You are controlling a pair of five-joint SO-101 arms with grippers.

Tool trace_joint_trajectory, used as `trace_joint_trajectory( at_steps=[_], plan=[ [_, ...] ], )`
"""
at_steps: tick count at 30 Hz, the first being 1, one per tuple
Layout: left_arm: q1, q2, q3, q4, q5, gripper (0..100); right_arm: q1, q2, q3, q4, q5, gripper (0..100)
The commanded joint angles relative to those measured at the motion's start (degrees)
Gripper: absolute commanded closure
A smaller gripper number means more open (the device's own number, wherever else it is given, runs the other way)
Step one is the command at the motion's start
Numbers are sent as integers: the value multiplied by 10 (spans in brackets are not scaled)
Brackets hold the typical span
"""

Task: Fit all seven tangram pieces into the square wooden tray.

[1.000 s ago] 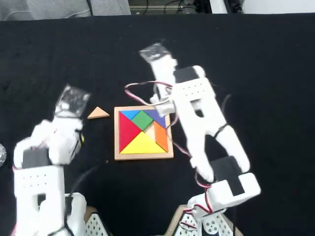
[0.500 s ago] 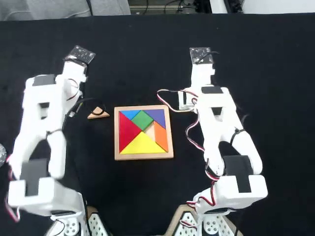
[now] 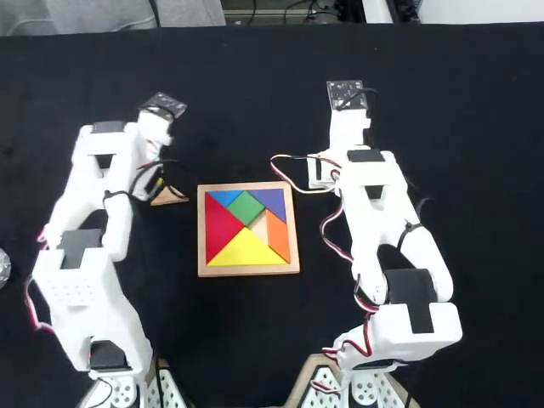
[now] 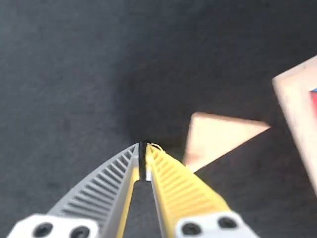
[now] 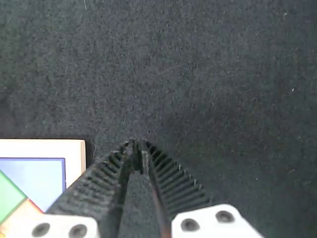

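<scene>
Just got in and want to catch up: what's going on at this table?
Two arms are doing a tangram. Six pieces sit in the tray, with one gap. The last triangle lies outside it on the cloth. The left hand, shut, is right beside that triangle; the right hand, shut and empty, is off the tray's far right corner.

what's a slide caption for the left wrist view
Shut left gripper beside the loose tan triangle, near the tray corner.

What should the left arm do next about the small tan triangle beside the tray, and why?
Probably open the left gripper and straddle the small tan wooden triangle: its jaws are shut just beside the piece, which lies on the black cloth outside the square wooden tray.
</scene>
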Motion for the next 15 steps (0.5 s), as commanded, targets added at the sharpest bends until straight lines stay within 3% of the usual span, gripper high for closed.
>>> trace_joint_trajectory(
  at_steps=[1,8,15],
  plan=[
    [36,-9,-7,-4,50,971,8,-24,-2,-9,-2,987],
    [88,-9,45,53,56,971,8,-24,-2,-9,-2,987],
    [83,-51,26,145,54,971,8,-24,-2,-9,-2,987]
  ],
)
